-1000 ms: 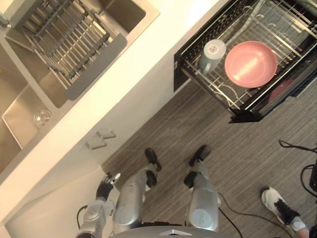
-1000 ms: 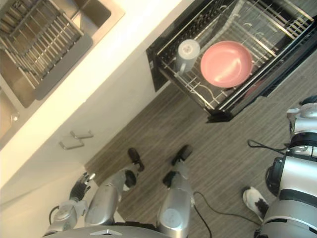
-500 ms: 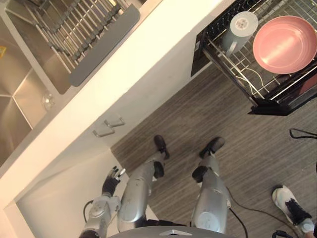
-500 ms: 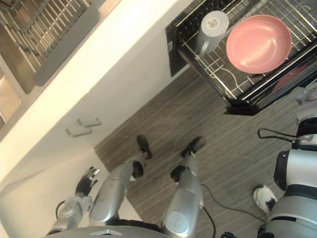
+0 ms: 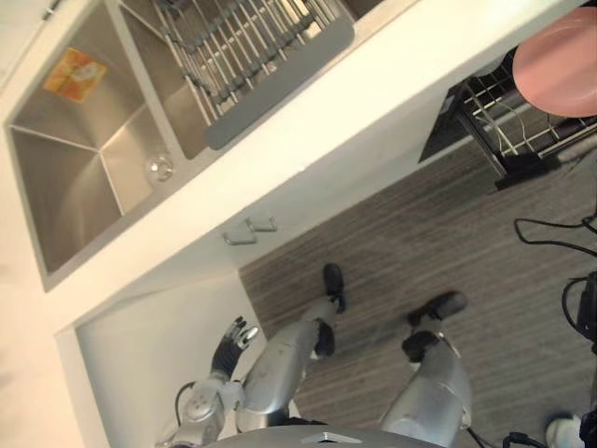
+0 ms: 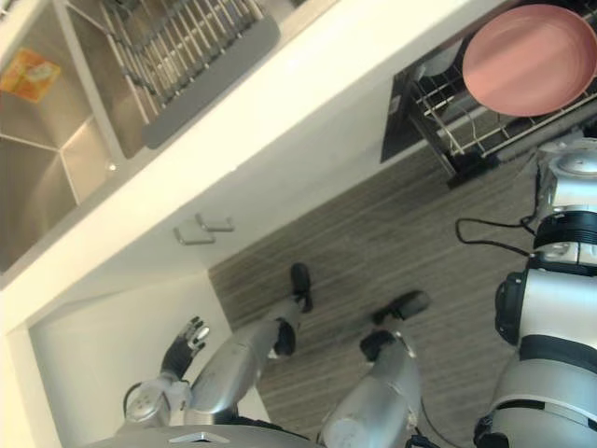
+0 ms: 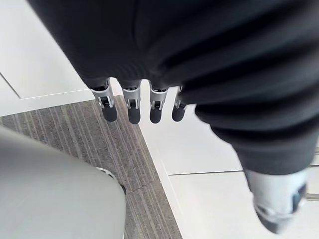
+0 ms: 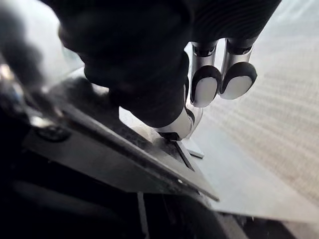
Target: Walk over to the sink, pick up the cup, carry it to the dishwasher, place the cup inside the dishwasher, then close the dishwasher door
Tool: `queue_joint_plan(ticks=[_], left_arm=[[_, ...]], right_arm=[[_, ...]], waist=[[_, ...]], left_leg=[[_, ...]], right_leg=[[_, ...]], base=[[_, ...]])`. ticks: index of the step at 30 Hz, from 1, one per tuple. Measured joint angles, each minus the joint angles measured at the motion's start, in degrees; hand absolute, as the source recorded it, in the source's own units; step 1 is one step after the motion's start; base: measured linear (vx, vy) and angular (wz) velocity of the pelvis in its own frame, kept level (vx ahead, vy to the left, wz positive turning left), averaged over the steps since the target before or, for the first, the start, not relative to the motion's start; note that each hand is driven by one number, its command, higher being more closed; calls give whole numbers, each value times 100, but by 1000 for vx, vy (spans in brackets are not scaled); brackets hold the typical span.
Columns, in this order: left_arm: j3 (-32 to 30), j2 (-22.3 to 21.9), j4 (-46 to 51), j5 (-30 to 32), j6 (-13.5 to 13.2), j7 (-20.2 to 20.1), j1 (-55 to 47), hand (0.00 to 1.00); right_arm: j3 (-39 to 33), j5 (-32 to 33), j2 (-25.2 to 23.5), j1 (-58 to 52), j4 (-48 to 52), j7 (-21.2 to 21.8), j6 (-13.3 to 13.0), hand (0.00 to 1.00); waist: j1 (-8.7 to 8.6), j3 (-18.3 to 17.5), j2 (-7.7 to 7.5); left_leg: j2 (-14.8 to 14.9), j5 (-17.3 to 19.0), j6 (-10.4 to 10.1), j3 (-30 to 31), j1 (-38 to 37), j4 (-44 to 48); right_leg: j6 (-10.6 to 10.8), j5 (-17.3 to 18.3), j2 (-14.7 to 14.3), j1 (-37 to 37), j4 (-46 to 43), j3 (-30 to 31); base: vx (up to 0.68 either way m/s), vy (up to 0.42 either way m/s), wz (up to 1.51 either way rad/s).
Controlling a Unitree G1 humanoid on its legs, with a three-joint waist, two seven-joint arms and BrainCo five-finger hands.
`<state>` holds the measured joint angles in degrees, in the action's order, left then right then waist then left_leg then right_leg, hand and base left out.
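We judge the closing of the dishwasher in hand: the cup stands in its rack, far right. The left hand (image 7: 133, 107) hangs spread, empty; of the right hand (image 8: 204, 84) we cannot tell the state. Next: finish pushing the dishwasher shut.

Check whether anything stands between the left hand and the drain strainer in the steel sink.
Yes: the white countertop's front edge. The left hand hangs open low by the white cabinet; the drain strainer sits in the steel sink beyond that edge, uncovered.
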<state>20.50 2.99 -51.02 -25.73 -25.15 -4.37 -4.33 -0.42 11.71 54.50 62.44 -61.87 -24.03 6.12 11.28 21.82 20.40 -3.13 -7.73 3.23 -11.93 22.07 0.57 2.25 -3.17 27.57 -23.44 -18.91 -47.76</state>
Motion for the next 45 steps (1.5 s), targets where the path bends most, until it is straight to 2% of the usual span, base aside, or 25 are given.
queue_joint_plan(ticks=[2, 4, 7, 8, 11, 16, 18, 19, 22, 24, 27, 28, 29, 30, 32, 35, 36, 37, 39, 40, 41, 43, 44, 45], left_arm=[[115, -93, -29, 6, 34, 1, -1, 0], [112, -142, -31, 6, 56, 8, -15, 0], [103, -143, -22, 12, 160, -7, -16, 0], [121, -143, -32, 125, 259, -13, -33, 0], [139, -156, -5, 187, 328, -16, -118, 0], [31, -216, -9, 263, 358, -7, -138, 0], [-12, -216, -9, 479, 329, 26, -139, 0], [-16, -216, -14, 486, 319, 37, -140, 0], [-173, -216, -29, 477, 329, 22, -143, 0], [-470, -223, -51, 474, 392, 10, -144, 0], [-1202, -115, -145, 448, 472, 3, -157, 0], [-1309, -95, -143, 442, 486, -4, -164, 0], [-1522, -49, -131, 413, 487, -6, -170, 0], [-1634, -29, -131, 362, 484, -4, -170, 0], [-1938, 43, -145, 330, 483, -12, -172, 0], [-2327, 58, -217, 325, 471, -9, -206, 0], [-2495, 82, -272, 309, 471, -11, -258, 0], [-2512, 135, -320, 240, 471, -10, -305, 0], [-2519, 269, -464, 243, 529, -13, -358, 0], [-2547, 289, -493, 255, 551, -14, -392, 0], [-2694, 297, -555, 406, 633, -7, -469, 0], [-2720, 322, -688, 606, 781, 60, -486, 0], [-2700, 345, -690, 596, 886, 136, -475, 0], [-2640, 383, -693, 563, 978, 179, -396, 0]], right_arm=[[35, 222, -66, 111, -13, 84, -31, 100], [59, 466, -146, 157, -13, 250, -126, 100], [204, 620, -688, 362, -27, 542, -251, 100], [245, 729, -902, 470, -279, 686, -258, 100], [234, 1255, -1011, 465, -753, 782, -261, 100], [167, 1886, -990, 470, -899, 977, -262, 100], [-28, 2284, -1001, 471, -901, 1077, -272, 100], [-50, 2356, -1005, 470, -922, 1124, -271, 0], [-247, 2518, -1132, 367, -1065, 1596, -302, 0], [-475, 2705, -1208, -43, -1004, 2065, -431, 0], [-1032, 2961, -1690, -1198, -623, 2858, -758, 0], [-1138, 2966, -1782, -1388, -612, 2948, -798, 0], [-1343, 3040, -1971, -1763, -613, 3103, -887, 0], [-1465, 3079, -2080, -1962, -614, 3183, -949, 0], [-1939, 3061, -2462, -2719, -615, 3354, -1219, 0], [-2351, 2539, -2949, -3532, -590, 3263, -1483, 0], [-2454, 1933, -3218, -3920, -568, 3173, -1581, 0], [-2513, 1587, -3448, -4226, -465, 3092, -1638, 0], [-2567, 923, -3907, -4958, -421, 2938, -1849, 0], [-2567, 786, -4034, -5138, -418, 2862, -1890, 0], [-2562, 541, -4281, -5474, -408, 2723, -1949, 0], [-2562, 46, -4557, -5882, -387, 2496, -1894, 0], [-2563, -99, -4705, -6061, -391, 2467, -1798, 0], [-2552, -95, -4854, -6275, -391, 2492, -1708, 0]], waist=[[132, -110, 138], [161, -130, 163], [175, -142, 177], [242, -163, 204], [265, -179, 222], [247, -176, 218], [208, -169, 211], [183, -155, 193], [125, -84, 103], [82, -34, 41], [-41, 302, -398], [-71, 360, -476], [-147, 484, -650], [-187, 557, -753], [-263, 721, -1030], [-300, 665, -1274], [-354, 545, -1417], [-381, 436, -1540], [-444, 195, -1811], [-459, 94, -1887], [-503, -122, -2019], [-581, -321, -2146], [-662, -402, -2188], [-765, -433, -2162]], left_leg=[[-68, -25, -39, 195, -184, -73], [-74, -44, -85, 300, -302, -111], [-71, -78, -151, 410, -516, -176], [-63, -75, -181, 436, -578, -176], [-61, -103, -240, 556, -618, -179], [9, -111, -281, 567, -749, -173], [77, -102, -294, 564, -789, -173], [93, -101, -297, 561, -800, -173], [231, -58, -359, 530, -860, -156], [332, -28, -402, 543, -922, -148], [576, 73, -541, 541, -1086, -52], [607, 85, -558, 542, -1119, -50], [663, 128, -600, 546, -1138, 12], [689, 142, -612, 544, -1139, 50], [766, 192, -628, 518, -1215, 67], [779, 291, -623, 391, -1398, 69], [775, 336, -623, 367, -1455, 58], [773, 358, -630, 338, -1518, 9], [759, 437, -626, 300, -1736, -104], [759, 462, -626, 294, -1763, -165], [769, 514, -637, 282, -1867, -300], [791, 549, -586, 270, -2073, -437], [787, 560, -564, 382, -2162, -475], [830, 510, -510, 617, -2292, -472]], right_leg=[[40, 264, 209, 183, -334, -139], [53, 457, 312, 333, -565, -280], [66, 719, 434, 525, -868, -379], [78, 844, 478, 594, -999, -429], [81, 1012, 561, 739, -1200, -602], [80, 1099, 505, 939, -1220, -687], [73, 1103, 417, 1043, -1149, -770], [72, 1103, 396, 1078, -1133, -795], [50, 1064, 176, 1199, -934, -832], [51, 1046, 8, 1366, -783, -926], [46, 1010, -370, 1674, -470, -986], [48, 1003, -421, 1725, -414, -1002], [49, 978, -529, 1821, -308, -1039], [48, 961, -577, 1864, -242, -1055], [47, 840, -758, 1991, -17, -1050], [96, 723, -860, 2144, 208, -911], [101, 679, -879, 2183, 268, -869], [93, 662, -880, 2193, 277, -819], [81, 644, -853, 2349, 236, -782], [57, 628, -842, 2370, 193, -767], [-34, 569, -822, 2369, 92, -667], [-231, 429, -864, 2346, -100, -188], [-303, 286, -927, 2336, -210, 270], [-269, 241, -1050, 2293, -351, 799]], base=[[71, -35, 37], [80, -49, 37], [77, -74, 22], [55, -83, 22], [67, -97, 26], [27, -71, 6], [8, -68, 5], [4, -64, 7], [6, -60, -5], [21, -76, 3], [49, -97, -5], [60, -90, -1], [58, -84, 2], [67, -83, 3], [64, -51, -7], [54, -20, -19], [61, -13, -21], [58, -10, -15], [55, -4, -4], [36, 14, 2], [47, 36, -1], [72, 65, 4], [80, 84, 34], [142, 72, 56]])
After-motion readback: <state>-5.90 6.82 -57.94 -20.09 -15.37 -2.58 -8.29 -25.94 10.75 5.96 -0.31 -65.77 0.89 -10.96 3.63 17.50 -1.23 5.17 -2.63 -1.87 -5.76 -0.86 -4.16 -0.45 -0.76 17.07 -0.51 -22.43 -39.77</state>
